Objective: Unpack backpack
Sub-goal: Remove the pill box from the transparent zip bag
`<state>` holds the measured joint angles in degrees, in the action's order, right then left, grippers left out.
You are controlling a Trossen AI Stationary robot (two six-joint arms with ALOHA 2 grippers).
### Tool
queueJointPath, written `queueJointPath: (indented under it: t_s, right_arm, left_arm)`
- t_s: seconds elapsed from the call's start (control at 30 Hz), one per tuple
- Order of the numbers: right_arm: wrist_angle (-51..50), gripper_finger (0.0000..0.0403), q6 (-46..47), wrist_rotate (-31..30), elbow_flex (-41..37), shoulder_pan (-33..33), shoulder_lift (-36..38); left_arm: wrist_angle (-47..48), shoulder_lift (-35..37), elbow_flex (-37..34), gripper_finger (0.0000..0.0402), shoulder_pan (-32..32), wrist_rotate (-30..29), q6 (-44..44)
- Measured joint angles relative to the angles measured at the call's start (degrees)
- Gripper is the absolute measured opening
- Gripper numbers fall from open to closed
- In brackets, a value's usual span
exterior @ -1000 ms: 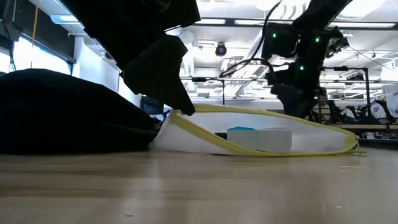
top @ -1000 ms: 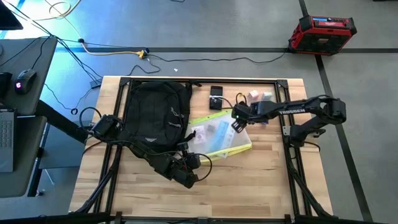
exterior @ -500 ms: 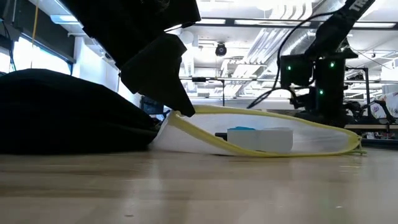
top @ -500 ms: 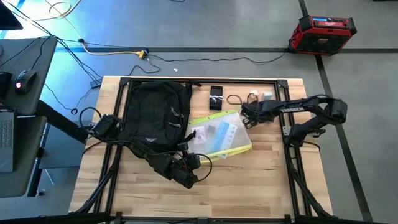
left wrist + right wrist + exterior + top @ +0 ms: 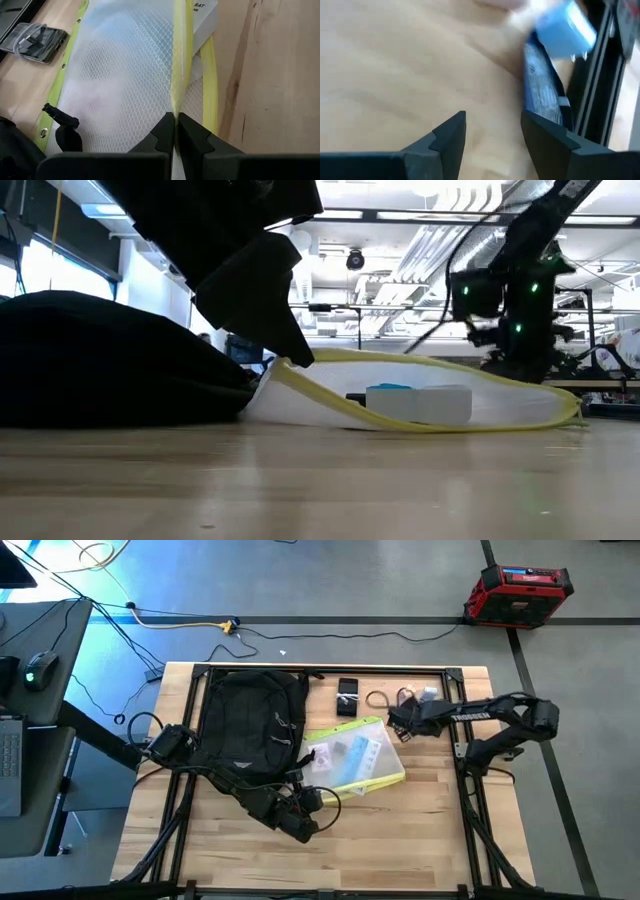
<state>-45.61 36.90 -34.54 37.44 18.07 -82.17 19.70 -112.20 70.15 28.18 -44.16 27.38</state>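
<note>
The backpack (image 5: 251, 728) is lying flat, long axis running near-to-far, while the left gripper (image 5: 175, 131) is pinching the mesh pouch's (image 5: 352, 757) yellow edge and the right gripper (image 5: 492, 131) is hovering open.

We judge this a robotics lab: exposed ceiling ducts (image 5: 400, 275), floor cables (image 5: 300, 635), a side desk (image 5: 35, 730).

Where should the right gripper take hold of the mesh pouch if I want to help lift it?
Grip the mesh pouch by its near yellow border, toward the right end, coming from that side. Its mouth gapes open, and the left gripper already pinches the same yellow edge toward its left end.
</note>
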Motion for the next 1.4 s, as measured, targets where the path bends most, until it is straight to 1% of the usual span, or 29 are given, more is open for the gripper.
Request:
queueJointPath:
  t_s: [0.07, 0.13, 0.23, 0.3, 0.33, 0.4, 0.5, 0.6, 0.7, 0.77, 0.8, 0.87, 0.97, 1.1, 1.23, 1.3, 1.4]
  right_arm:
    - [0.1, 0.0177, 0.8, 0.1, 0.4, -6.8, 2.1]
    - [-0.1, 0.0177, 3.6, 0.6, 0.4, -14.7, 4.3]
    - [0.3, 0.0177, 10.8, 0.7, 0.4, -28.0, 7.9]
    - [3.0, 0.0177, 16.1, 0.0, 0.4, -36.3, 9.3]
    - [5.4, 0.0177, 18.2, -0.8, 0.4, -40.1, 9.7]
    - [13.2, 0.0177, 19.1, -2.8, 0.4, -46.8, 9.6]
    - [29.4, 0.0177, 11.4, -4.1, 0.4, -53.1, 6.8]
    - [42.6, 0.0177, 4.1, -4.5, 0.4, -54.8, 1.6]
    - [52.4, 0.0177, -0.2, -4.3, 0.4, -54.1, -4.8]
    - [59.5, 0.0177, -5.1, -2.7, 0.4, -53.2, -8.6]
    - [62.5, 0.0177, -7.6, -1.6, 0.6, -52.7, -10.2]
    - [64.1, 0.0177, -10.4, 0.0, 2.1, -51.7, -13.2]
    - [60.6, 0.0177, -11.4, 0.6, 5.8, -50.0, -16.5]
    - [47.1, 0.0177, -13.5, 0.4, 12.4, -48.5, -19.8]
    - [34.3, 0.0177, -13.9, -2.2, 18.9, -48.0, -21.5]
    - [30.4, 0.0177, -14.4, -3.4, 21.0, -48.0, -21.8]
    - [27.7, 0.0177, -13.9, -5.3, 21.9, -48.0, -21.8]
  left_arm:
    - [0.0, 0.0, 0.0, 0.0000, 0.0, 0.0, 0.0]
    - [0.0, 0.0, 0.0, 0.0000, 0.0, 0.0, 0.0]
    - [0.0, 0.0, 0.0, 0.0000, 0.0, 0.0, 0.2]
    - [0.0, 0.0, 0.0, 0.0000, 0.1, -0.1, 0.5]
    - [-0.1, 0.0, 0.0, 0.0000, 0.1, 0.0, 0.5]
    - [-0.1, 0.0, 0.0, 0.0000, 0.0, -0.1, 0.5]
    - [-0.2, 0.0, 0.0, 0.0000, 0.0, -0.1, 0.5]
    - [-0.3, 0.0, 0.0, 0.0000, 0.0, -0.1, 0.5]
    - [-0.7, 0.0, 0.0, 0.0000, 0.0, -0.1, 0.6]
    - [-1.4, 0.0, 0.0, 0.0000, 0.0, -0.4, 0.5]
    - [-1.8, 0.0, 0.0, 0.0000, 0.0, -0.6, 0.5]
    - [-2.1, 0.0, 0.0, 0.0000, 0.0, -0.9, 0.5]
    - [-2.1, 0.0, 0.0, 0.0000, 0.0, -1.3, 0.0]
    - [-2.1, 0.0, 0.0, 0.0000, 0.0, -1.4, 0.0]
    - [-2.0, 0.0, 0.0, 0.0000, 0.0, -1.4, -0.1]
    - [-2.0, 0.0, 0.0, 0.0000, 0.0, -1.4, -0.1]
    - [-2.0, 0.0, 0.0, 0.0000, 0.0, -1.4, -0.5]
